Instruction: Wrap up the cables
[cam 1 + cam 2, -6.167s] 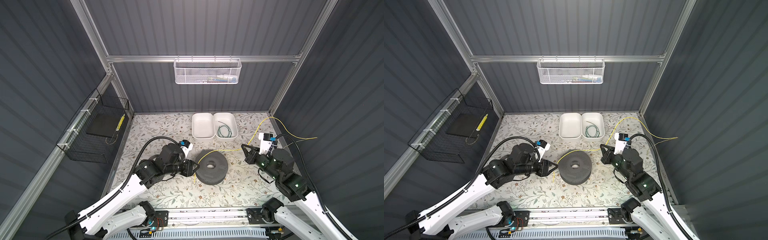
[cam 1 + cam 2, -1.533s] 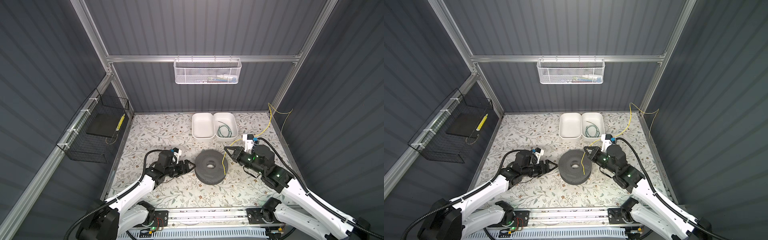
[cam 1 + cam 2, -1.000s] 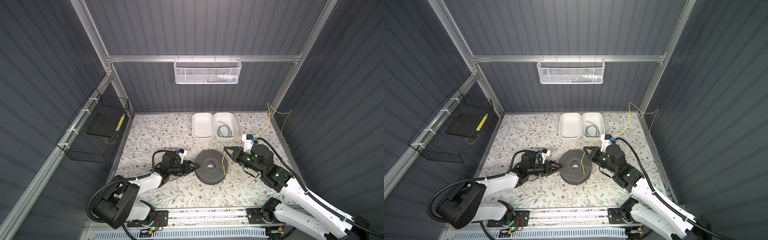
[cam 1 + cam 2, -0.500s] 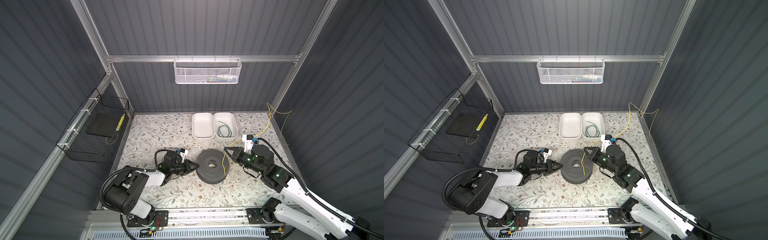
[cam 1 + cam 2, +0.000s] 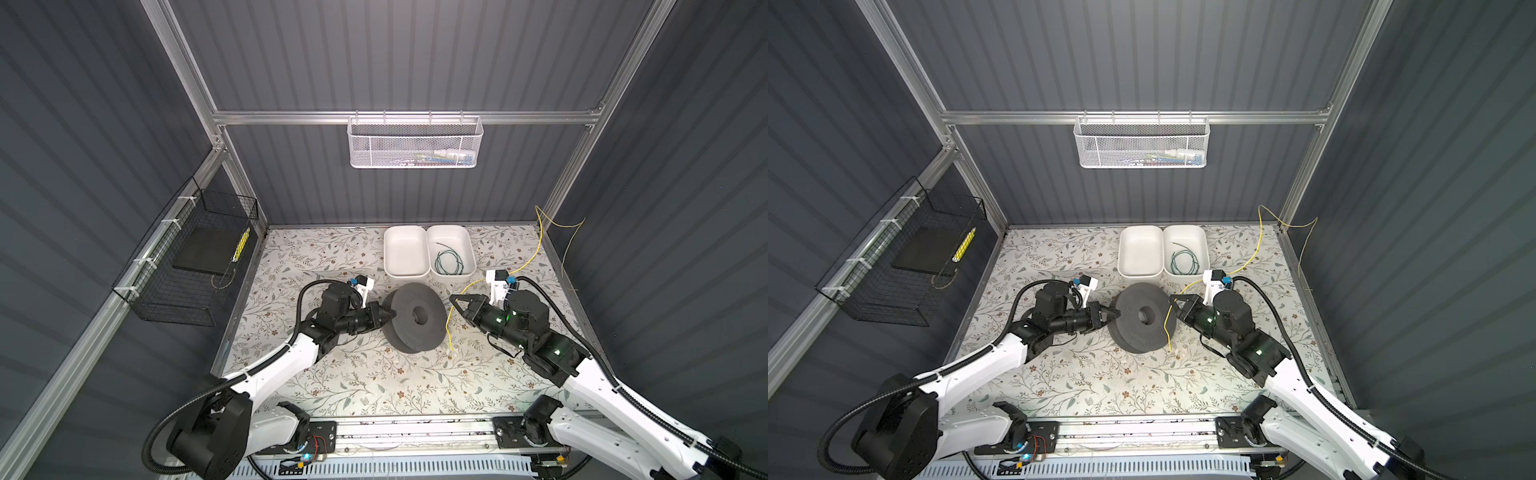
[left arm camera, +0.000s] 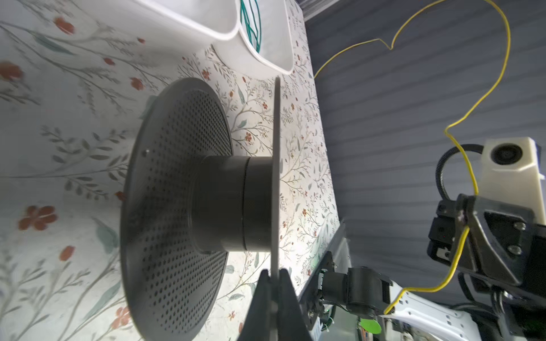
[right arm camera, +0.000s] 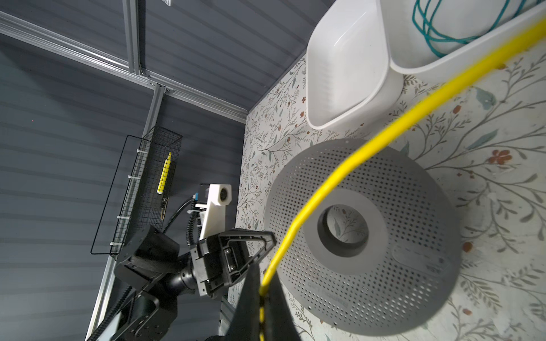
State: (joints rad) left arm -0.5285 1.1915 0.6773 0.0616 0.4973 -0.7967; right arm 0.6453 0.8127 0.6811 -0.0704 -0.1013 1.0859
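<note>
Yellow thin cable (image 7: 296, 223) sits pinched by the right gripper (image 5: 452, 298), jaws closed, beside the grey perforated plastic spool (image 5: 407, 332), none wound yet. The left gripper (image 5: 392, 312) has just clamped the spool's rim, tilting it up.

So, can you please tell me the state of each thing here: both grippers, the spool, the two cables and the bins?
left gripper: shut on the rim of the spool's upper flange.
right gripper: shut on yellow cable.
spool: core bare, no cable wound on it.
yellow cable: held, loose, not wound.
green cable: coiled inside a white bin.
second white bin: empty.
</note>
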